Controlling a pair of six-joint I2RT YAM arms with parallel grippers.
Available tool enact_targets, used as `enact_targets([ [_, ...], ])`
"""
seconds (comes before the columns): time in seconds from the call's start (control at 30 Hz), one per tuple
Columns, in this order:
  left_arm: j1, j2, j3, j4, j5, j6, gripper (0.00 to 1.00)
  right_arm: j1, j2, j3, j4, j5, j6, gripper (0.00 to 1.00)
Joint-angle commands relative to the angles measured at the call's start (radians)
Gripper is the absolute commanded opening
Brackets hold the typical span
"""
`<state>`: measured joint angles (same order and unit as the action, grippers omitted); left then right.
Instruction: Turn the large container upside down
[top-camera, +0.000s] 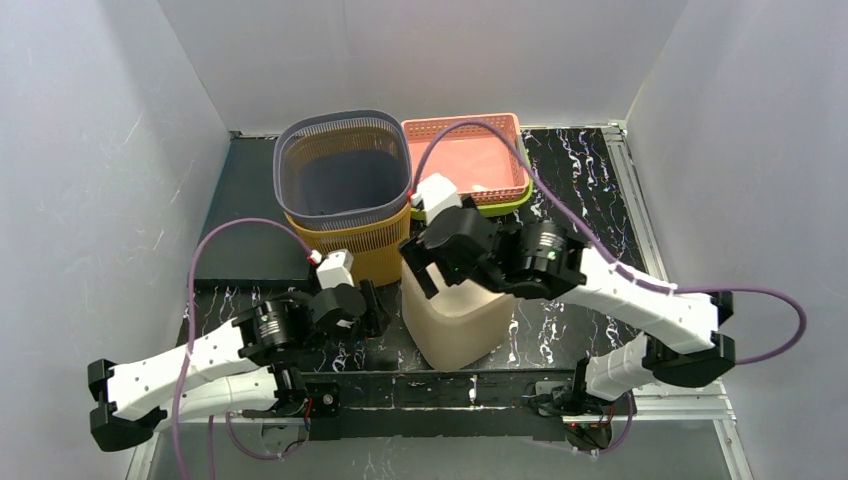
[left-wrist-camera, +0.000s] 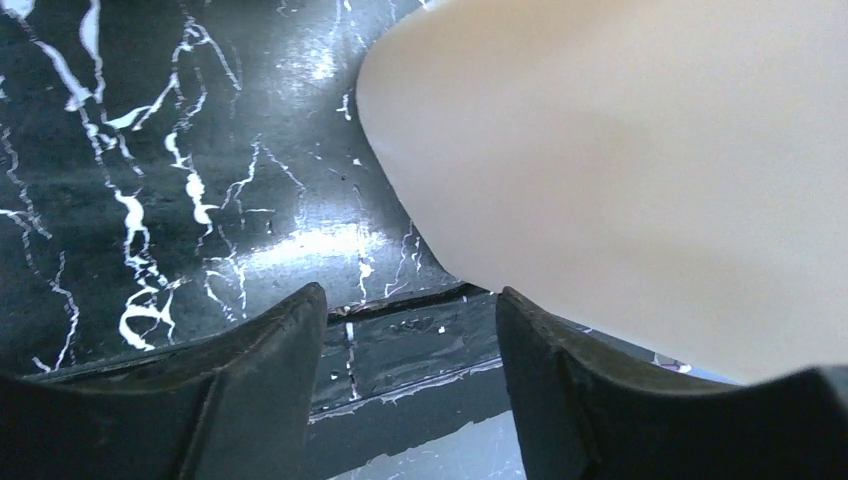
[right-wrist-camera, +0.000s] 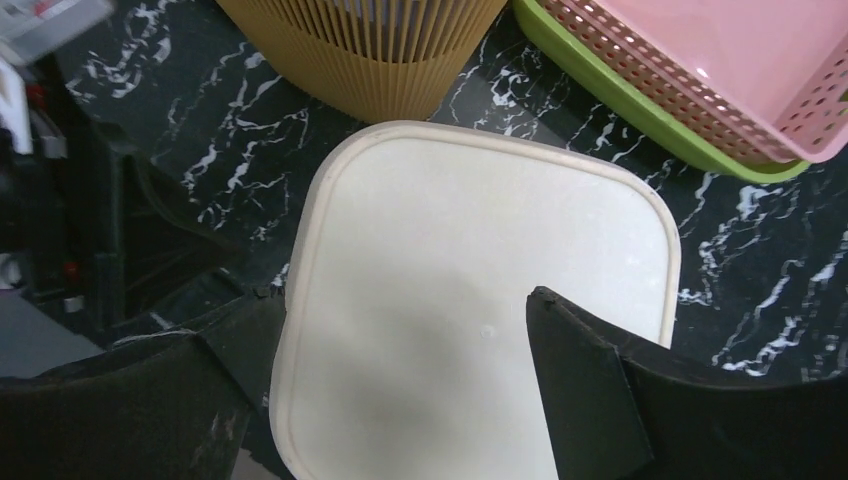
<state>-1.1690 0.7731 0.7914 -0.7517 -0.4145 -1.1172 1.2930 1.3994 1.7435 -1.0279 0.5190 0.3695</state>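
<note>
The large cream container (top-camera: 460, 320) stands on the black marbled table at front centre, with a flat closed face and raised border facing up (right-wrist-camera: 480, 220). My right gripper (top-camera: 425, 265) hovers open just above its far-left top edge; in the right wrist view (right-wrist-camera: 403, 300) one finger is beyond the container's left edge and the other is over the flat face. My left gripper (top-camera: 378, 305) is open and empty, low at the container's left side. In the left wrist view (left-wrist-camera: 410, 292) the cream wall (left-wrist-camera: 620, 150) fills the upper right, next to the right finger.
A grey-purple basket (top-camera: 343, 170) sits nested in a yellow slatted basket (top-camera: 370, 245) just behind the container. A pink tray (top-camera: 470, 155) stacked in a green tray (right-wrist-camera: 640, 110) is at the back right. The table's front edge lies close below the left gripper.
</note>
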Motion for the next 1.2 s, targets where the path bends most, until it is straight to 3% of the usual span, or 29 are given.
enact_targets([
  [0.0,0.000,-0.067,-0.021,-0.138,-0.081,-0.044,0.63,0.102,0.093,0.081,-0.080,0.233,-0.039,0.99],
  [0.2,0.000,-0.115,-0.044,-0.175,-0.081,-0.059,0.65,0.193,0.164,0.094,-0.098,0.417,-0.032,0.99],
  [0.37,0.000,-0.120,-0.047,-0.186,-0.087,-0.064,0.66,0.197,0.168,0.033,-0.082,0.452,-0.022,0.99],
  [0.67,0.000,-0.089,-0.033,-0.185,-0.089,-0.060,0.67,0.174,0.114,-0.146,-0.171,0.581,0.203,0.99],
  [0.77,-0.001,-0.079,-0.023,-0.184,-0.084,-0.058,0.67,0.117,0.068,-0.193,-0.205,0.574,0.268,0.99],
  [0.9,0.000,-0.065,-0.003,-0.184,-0.087,-0.048,0.67,-0.021,-0.058,-0.287,-0.137,0.506,0.237,0.99],
  [1.17,0.000,-0.036,0.006,-0.173,-0.079,-0.038,0.67,-0.336,-0.250,-0.406,0.005,0.387,0.048,0.99],
])
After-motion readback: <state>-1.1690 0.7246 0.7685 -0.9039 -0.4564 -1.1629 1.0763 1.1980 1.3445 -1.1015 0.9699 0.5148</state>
